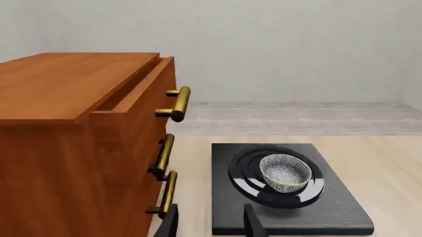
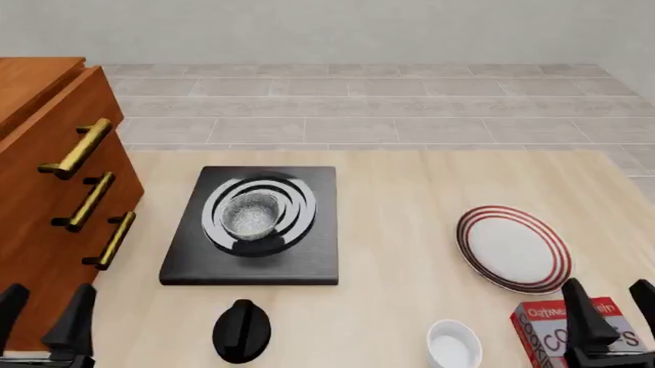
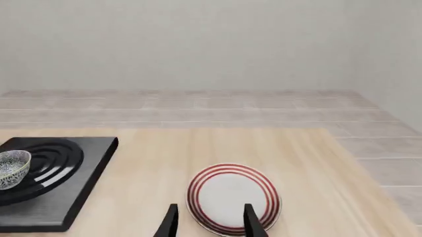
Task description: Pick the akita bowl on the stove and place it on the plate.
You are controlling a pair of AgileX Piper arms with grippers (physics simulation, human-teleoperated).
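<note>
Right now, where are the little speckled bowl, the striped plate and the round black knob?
Bowl [image 2: 251, 215]: front view, speckled inside.
Plate [image 2: 511, 247]: front view, white centre.
Knob [image 2: 241, 331]: front view, its top.

The akita bowl [image 1: 285, 172] sits on the stove [image 1: 288, 192] beside a wooden drawer cabinet [image 1: 79, 143].

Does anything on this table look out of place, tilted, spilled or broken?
Nothing is spilled or broken. The akita bowl sits upright on the stove burner rings, and the plate lies empty. Only the top drawer of the wooden cabinet stands slightly open. Both grippers are open, holding nothing.
</note>
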